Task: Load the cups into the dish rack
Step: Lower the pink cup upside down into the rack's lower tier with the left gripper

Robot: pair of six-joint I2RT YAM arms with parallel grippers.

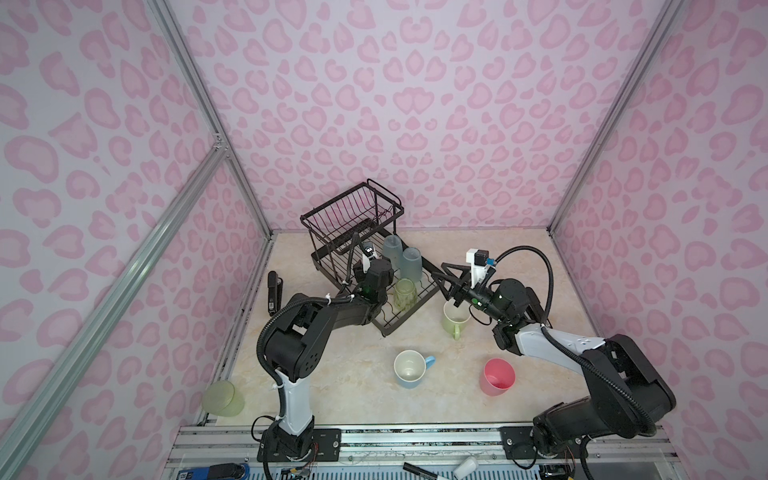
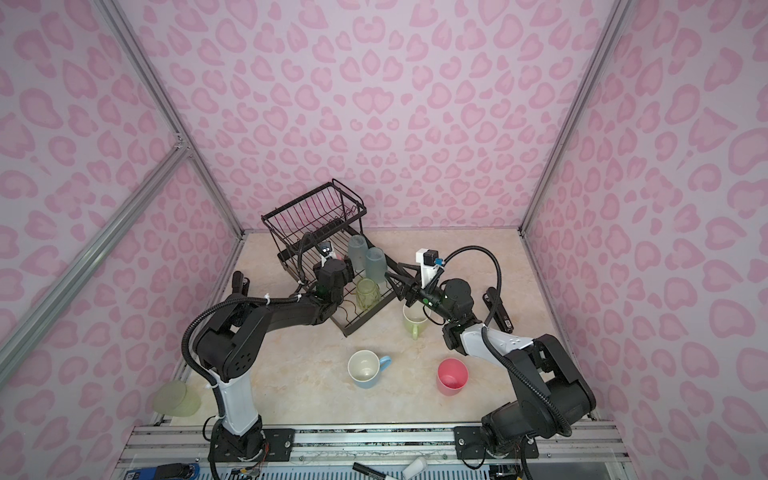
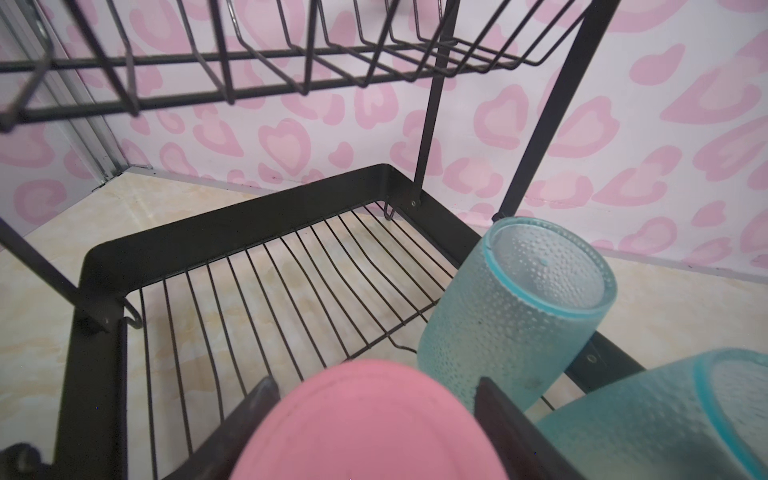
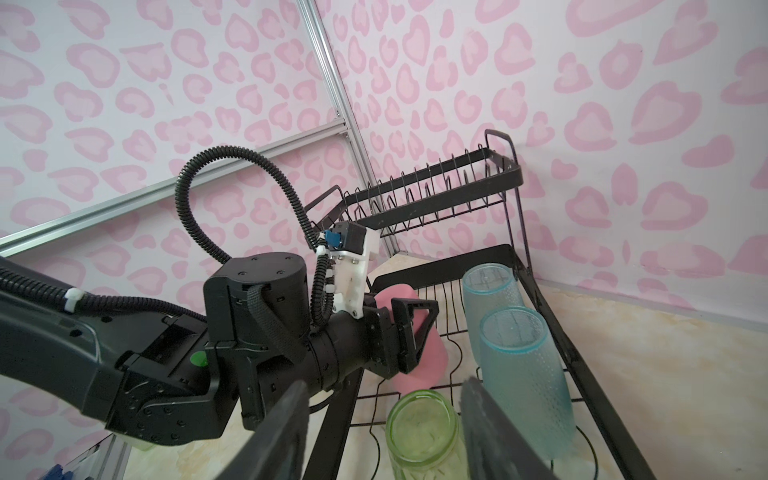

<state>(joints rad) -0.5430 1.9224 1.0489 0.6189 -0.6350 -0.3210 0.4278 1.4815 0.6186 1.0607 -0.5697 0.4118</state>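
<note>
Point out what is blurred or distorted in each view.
Left wrist view: the pink cup, up close, is out of focus; the blue tumbler is sharp. Right wrist view: the right gripper has blurred fingers; the dish rack is crisp. Both top views: the wide-angle lens splays the wall frame; the light is even.

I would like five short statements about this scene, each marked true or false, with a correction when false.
1. The left gripper holds a pink cup. True.
2. Two blue tumblers stand in the rack's lower tray. True.
3. The light-blue mug is inside the rack. False: the light-blue mug stands on the table.
4. The green tumbler sits in the upper basket. False: the green tumbler is in the lower tray; the upper basket is empty.
5. The right gripper is open and holds nothing. True.
</note>
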